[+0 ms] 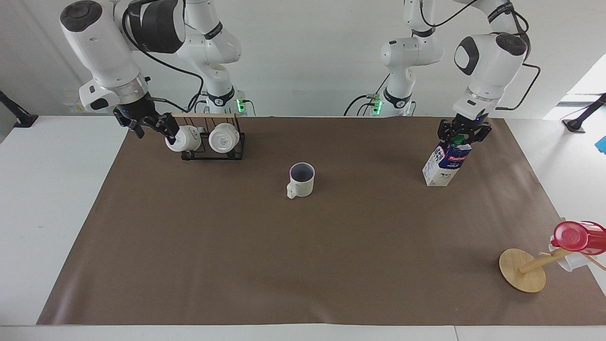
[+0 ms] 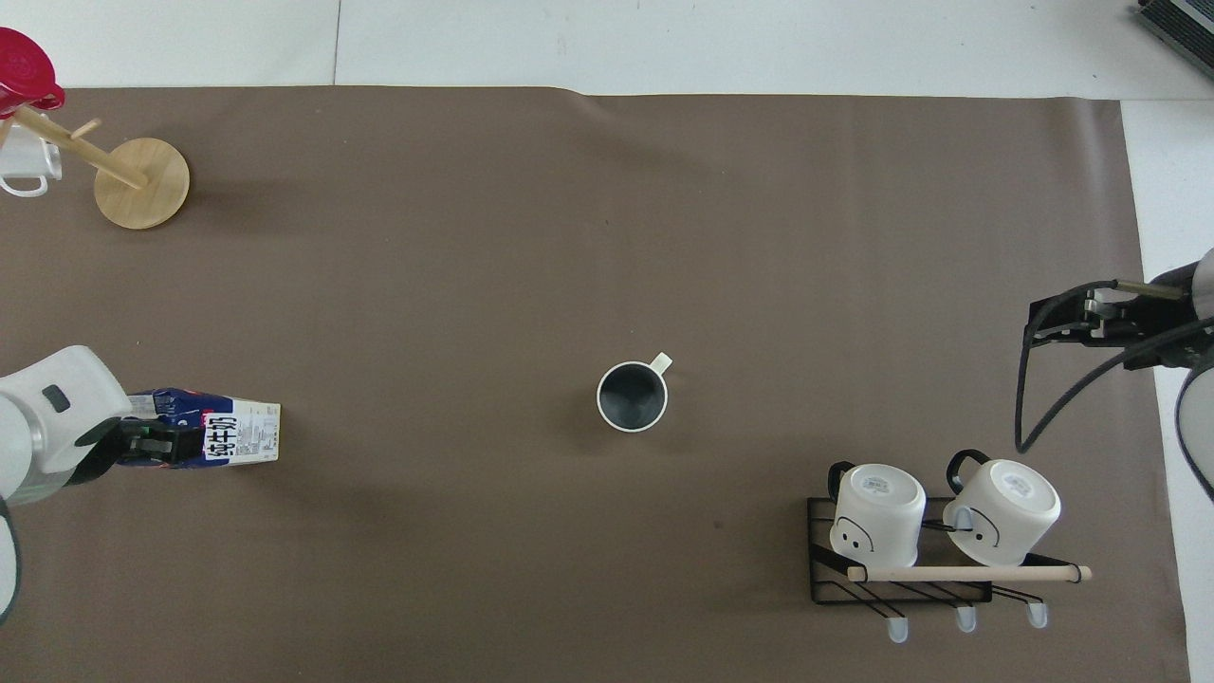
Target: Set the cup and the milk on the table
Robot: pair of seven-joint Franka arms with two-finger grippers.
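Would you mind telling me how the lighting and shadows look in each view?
Facing view: even, soft light; faint shadow beside the cup; bright daylight at the frame edge near the left arm's end. Overhead view: diffuse light, soft shadow beside the milk, no glare on the table.

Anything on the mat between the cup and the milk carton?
Nothing: both views show bare brown mat between the cup and the milk carton.
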